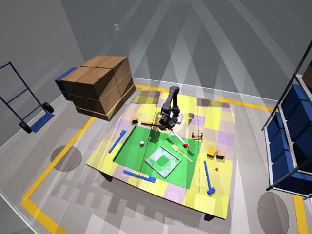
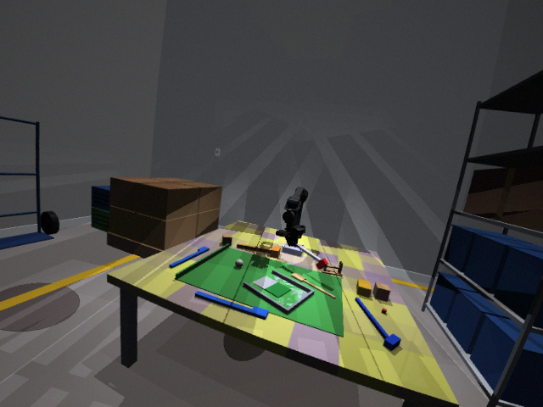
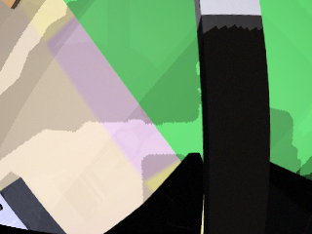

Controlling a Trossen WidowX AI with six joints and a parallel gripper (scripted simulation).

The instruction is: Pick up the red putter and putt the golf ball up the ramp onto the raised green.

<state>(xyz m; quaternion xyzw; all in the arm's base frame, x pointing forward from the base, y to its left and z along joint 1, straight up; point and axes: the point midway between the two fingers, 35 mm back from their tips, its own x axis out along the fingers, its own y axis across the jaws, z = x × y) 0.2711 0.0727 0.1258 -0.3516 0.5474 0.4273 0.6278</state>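
Note:
The red putter has a pale shaft and a dark grip. My gripper is shut on that grip. The shaft slants out and down, and the red head hangs above the right part of the green mat, off its stand. The white golf ball rests on the mat's left part, away from the putter head. The pale ramp and the green square lie inside a grey-walled frame. The fingertips are partly hidden behind the grip.
A wooden mallet lies between the red head and the frame. The wooden stand is behind the head. A dark rail edges the mat's left side. Blue clubs and blocks lie around the mat.

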